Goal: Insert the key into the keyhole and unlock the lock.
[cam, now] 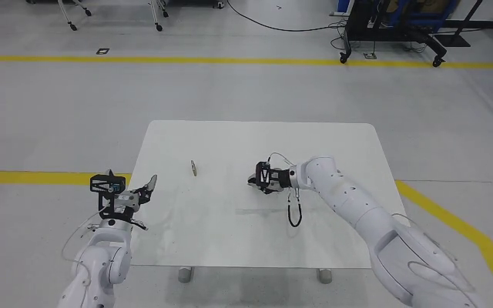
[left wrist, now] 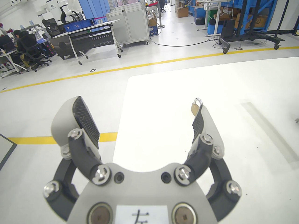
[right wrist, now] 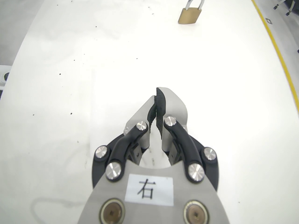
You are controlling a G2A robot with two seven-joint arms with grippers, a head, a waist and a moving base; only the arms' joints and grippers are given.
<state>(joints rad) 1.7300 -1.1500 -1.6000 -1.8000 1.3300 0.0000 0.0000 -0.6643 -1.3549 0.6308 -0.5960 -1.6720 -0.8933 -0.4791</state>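
A small brass padlock [cam: 193, 168] with a silver shackle stands upright on the white counter [cam: 231, 239], left of the middle and well apart from both arms. The left gripper [left wrist: 140, 104] hangs over the counter's left edge with its jaws spread wide, nothing between them; from its own wrist view the padlock sits ahead, partly hidden behind one ribbed fingertip [left wrist: 198, 120]. The right gripper [right wrist: 157, 94] is low over the middle of the counter, pointing toward the padlock, jaws pressed together. Whether they pinch anything I cannot tell. Dark specks dot the counter around it.
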